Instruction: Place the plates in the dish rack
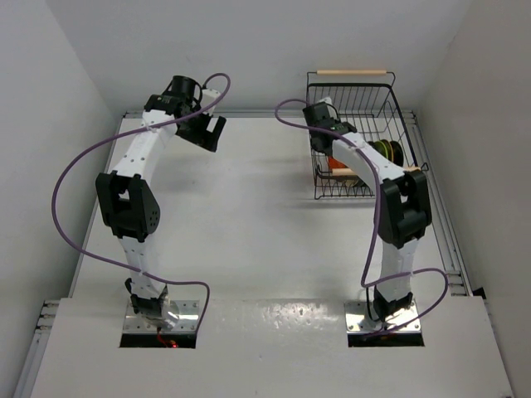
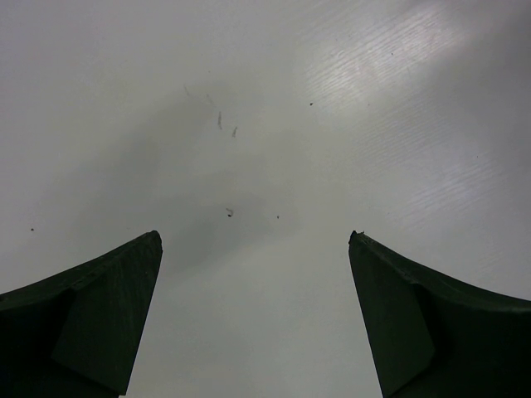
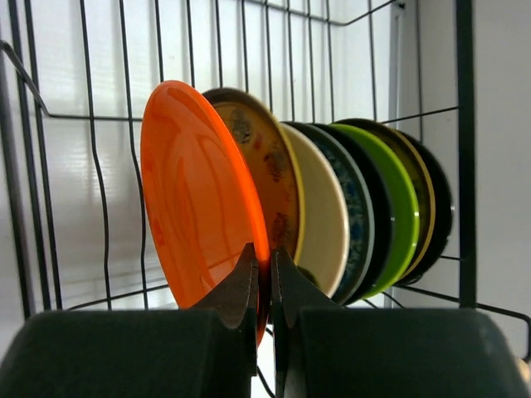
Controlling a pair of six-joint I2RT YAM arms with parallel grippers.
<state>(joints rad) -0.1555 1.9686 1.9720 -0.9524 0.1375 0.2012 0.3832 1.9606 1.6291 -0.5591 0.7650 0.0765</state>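
Note:
The black wire dish rack [image 1: 400,116] stands at the far right, with its wires also in the right wrist view [image 3: 463,149]. Several plates stand on edge in it in a row: orange-red [image 3: 195,199], yellow-brown patterned [image 3: 270,166], cream [image 3: 323,215], blue-grey patterned [image 3: 357,199], lime green [image 3: 400,207], and black ones between and behind. My right gripper [image 3: 264,265] is inside the rack [image 1: 322,137], shut on the lower rim of the orange-red plate. My left gripper [image 2: 255,240] is open and empty over bare table at the far left [image 1: 211,133].
A wooden rod handle [image 1: 352,72] tops the rack's far end. White walls close in the table on the left, back and right. A purple cable [image 1: 75,166] loops off each arm.

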